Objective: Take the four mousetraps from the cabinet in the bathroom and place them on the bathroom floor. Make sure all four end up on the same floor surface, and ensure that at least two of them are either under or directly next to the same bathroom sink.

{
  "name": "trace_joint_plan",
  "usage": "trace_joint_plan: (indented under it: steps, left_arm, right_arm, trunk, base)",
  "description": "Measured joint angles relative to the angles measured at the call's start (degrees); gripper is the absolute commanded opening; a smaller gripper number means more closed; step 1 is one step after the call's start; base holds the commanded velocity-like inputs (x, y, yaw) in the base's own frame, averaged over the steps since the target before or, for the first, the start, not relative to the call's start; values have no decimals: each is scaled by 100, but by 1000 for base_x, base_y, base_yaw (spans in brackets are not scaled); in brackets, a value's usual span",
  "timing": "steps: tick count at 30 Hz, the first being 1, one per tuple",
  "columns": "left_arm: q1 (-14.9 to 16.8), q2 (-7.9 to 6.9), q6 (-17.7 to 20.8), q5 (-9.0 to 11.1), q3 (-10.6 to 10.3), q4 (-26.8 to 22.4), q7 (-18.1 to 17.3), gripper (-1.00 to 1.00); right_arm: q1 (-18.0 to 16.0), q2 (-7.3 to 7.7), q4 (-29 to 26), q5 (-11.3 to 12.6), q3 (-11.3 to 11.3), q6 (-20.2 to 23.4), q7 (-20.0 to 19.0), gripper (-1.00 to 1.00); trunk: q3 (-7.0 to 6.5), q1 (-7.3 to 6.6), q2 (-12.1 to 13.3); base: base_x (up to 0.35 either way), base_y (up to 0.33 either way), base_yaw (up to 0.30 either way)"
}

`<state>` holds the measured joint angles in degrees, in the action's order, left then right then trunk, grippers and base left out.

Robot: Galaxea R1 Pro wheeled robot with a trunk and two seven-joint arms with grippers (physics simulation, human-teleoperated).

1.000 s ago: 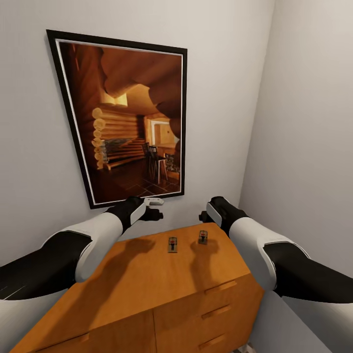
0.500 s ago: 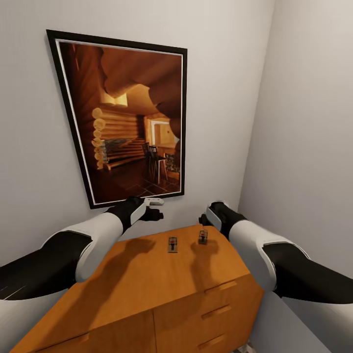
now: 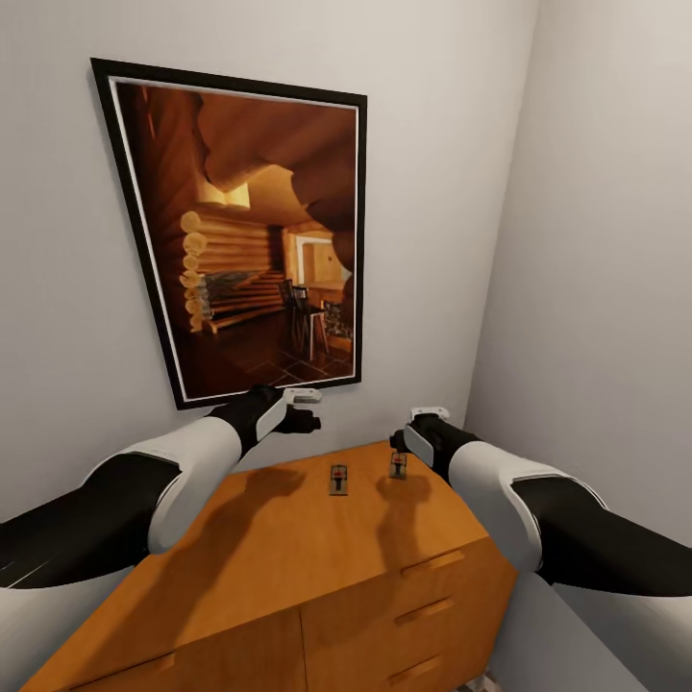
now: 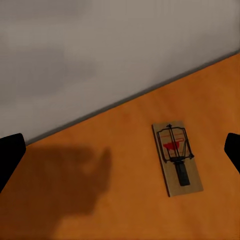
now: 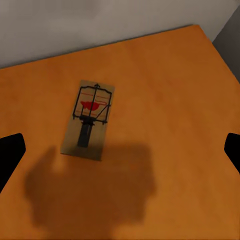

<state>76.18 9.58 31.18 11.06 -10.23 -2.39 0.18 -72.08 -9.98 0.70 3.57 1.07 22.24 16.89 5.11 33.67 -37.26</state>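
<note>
Two mousetraps lie on the orange-brown cabinet's [image 3: 317, 567] top near its back edge: one [image 3: 338, 479] on the left, one [image 3: 398, 465] on the right. My left gripper [image 3: 306, 410] hovers open above and left of the left trap. In the left wrist view that mousetrap [image 4: 177, 158] lies flat on the cabinet top [image 4: 100, 150], nearer one dark fingertip [image 4: 233, 150]. My right gripper [image 3: 399, 444] hangs open just over the right trap. The right wrist view shows that mousetrap [image 5: 89, 120] lying apart from both open fingertips [image 5: 10, 152].
A large dark-framed picture [image 3: 252, 231] hangs on the wall behind the cabinet. A side wall [image 3: 605, 288] closes in on the right, meeting the back wall in a corner. Drawer fronts with bar handles [image 3: 431, 562] face me.
My right gripper has come down and slightly back, closer to the right mousetrap. The left arm and both traps stay where they were.
</note>
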Motion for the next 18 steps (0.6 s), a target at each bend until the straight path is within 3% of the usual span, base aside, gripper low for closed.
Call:
trace_joint_plan:
  steps: [18]
  left_arm:
    - [-2, 1, 0, 3, 0, 3, -2, 100]
  right_arm:
    - [2, 0, 28, -7, 0, -56, 1, 100]
  trunk:
    - [0, 0, 0]
  base:
    - [0, 0, 0]
